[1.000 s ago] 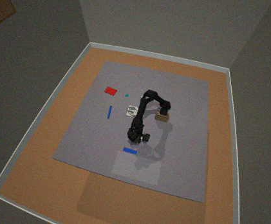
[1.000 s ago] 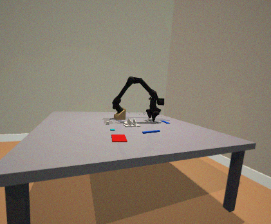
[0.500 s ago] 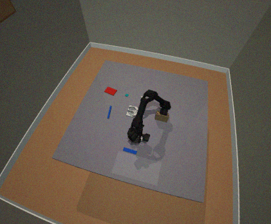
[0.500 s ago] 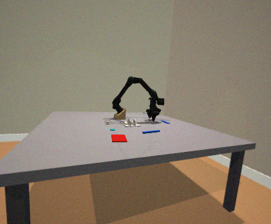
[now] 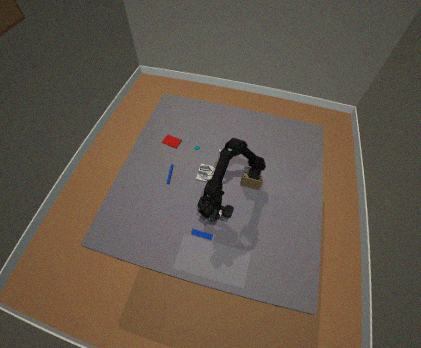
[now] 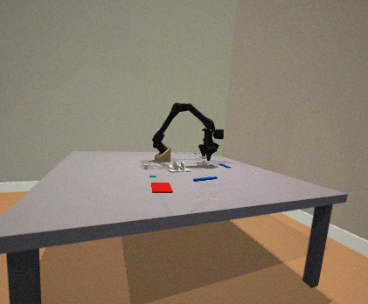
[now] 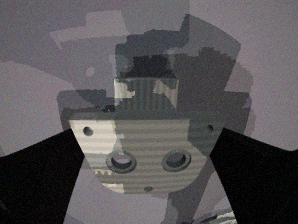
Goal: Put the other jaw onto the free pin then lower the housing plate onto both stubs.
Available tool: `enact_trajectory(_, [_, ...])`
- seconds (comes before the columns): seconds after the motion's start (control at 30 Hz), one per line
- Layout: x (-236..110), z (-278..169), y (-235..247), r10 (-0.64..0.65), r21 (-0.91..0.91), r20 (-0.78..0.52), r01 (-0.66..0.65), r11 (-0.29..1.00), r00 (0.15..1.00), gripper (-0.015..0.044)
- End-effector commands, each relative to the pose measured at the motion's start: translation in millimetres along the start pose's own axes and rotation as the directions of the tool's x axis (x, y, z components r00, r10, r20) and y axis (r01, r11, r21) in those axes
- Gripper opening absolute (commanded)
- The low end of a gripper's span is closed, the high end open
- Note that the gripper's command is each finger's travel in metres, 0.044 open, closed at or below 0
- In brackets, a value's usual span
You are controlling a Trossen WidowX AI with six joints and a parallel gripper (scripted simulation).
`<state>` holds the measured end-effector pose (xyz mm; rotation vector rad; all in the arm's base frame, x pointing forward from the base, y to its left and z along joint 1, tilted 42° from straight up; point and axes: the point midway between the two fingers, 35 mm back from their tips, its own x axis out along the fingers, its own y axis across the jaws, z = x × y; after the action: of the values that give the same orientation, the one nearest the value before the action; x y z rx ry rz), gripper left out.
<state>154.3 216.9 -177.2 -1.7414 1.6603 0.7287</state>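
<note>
The housing plate (image 7: 150,142) is pale and ribbed, with two ringed holes and a block on its far edge; it shows as a small pale patch in the exterior view (image 6: 204,162). My gripper (image 5: 215,217) (image 6: 208,159) (image 7: 147,131) points down over it and is shut on it, one finger against each side edge. Whether the plate touches the table cannot be told. The white base (image 5: 199,178) (image 6: 171,169) stands apart from the gripper, with pale upright jaws (image 6: 179,165) on it. The pins and the meshing of the teeth are too small to tell.
A blue bar (image 5: 202,234) (image 6: 225,166) lies near the gripper. Another blue bar (image 5: 170,174) (image 6: 205,178), a red square (image 5: 172,141) (image 6: 162,188) and a small teal piece (image 5: 197,148) (image 6: 152,176) lie beyond the base. A small pale object (image 6: 146,166) stands near the arm's foot.
</note>
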Motion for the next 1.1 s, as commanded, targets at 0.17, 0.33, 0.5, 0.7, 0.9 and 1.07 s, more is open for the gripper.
enact_trajectory(0.17, [-33.7,1.7,-0.6,-0.004,0.006,0.015,0.004,1.0,1.0,0.0351])
enact_trajectory(0.33, [-44.9,0.7,0.0,-0.004,0.005,0.015,0.004,1.0,1.0,0.0351])
enact_trajectory(0.5, [-44.9,0.7,0.0,-0.004,0.005,0.015,0.004,1.0,1.0,0.0351])
enact_trajectory(0.7, [-47.6,-7.5,-8.0,-0.004,-0.065,0.019,0.005,0.998,1.0,0.0351])
enact_trajectory(0.9, [-51.7,-22.3,-21.4,-0.003,-0.185,0.025,0.008,0.983,1.0,0.0351])
enact_trajectory(1.07, [-54.4,-35.2,-31.9,-0.003,-0.282,0.029,0.011,0.959,1.0,0.0351])
